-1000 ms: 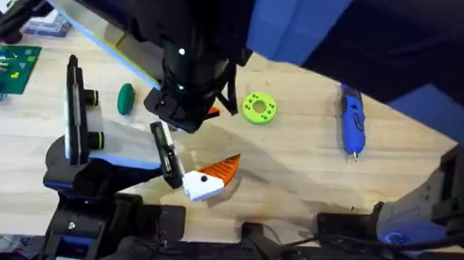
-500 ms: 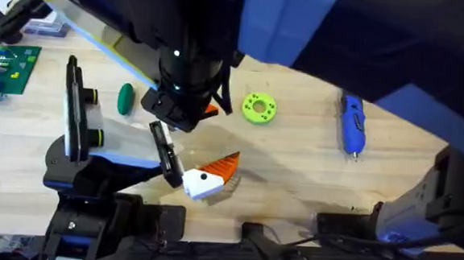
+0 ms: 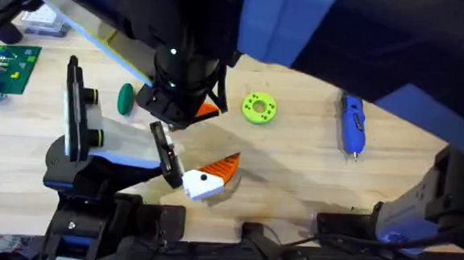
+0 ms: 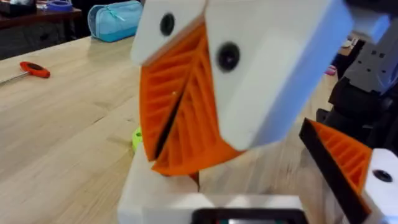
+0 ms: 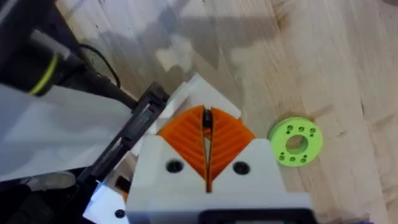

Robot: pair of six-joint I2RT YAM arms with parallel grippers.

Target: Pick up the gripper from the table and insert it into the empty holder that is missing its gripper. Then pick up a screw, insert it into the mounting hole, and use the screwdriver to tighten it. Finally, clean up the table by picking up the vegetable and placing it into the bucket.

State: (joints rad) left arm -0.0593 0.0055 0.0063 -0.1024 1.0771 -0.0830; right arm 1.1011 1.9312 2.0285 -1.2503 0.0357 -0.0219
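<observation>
Right gripper (image 5: pixel 206 140) is seen from behind, orange ribbed pads (image 5: pixel 230 138) pressed together (a thin dark seam between them), white finger bases below. A lime-green ring disc (image 5: pixel 295 141) is laid flat on the wooden table (image 5: pixel 336 68) just beside it. A black-and-white arm link (image 5: pixel 68 124) is seen alongside.
</observation>
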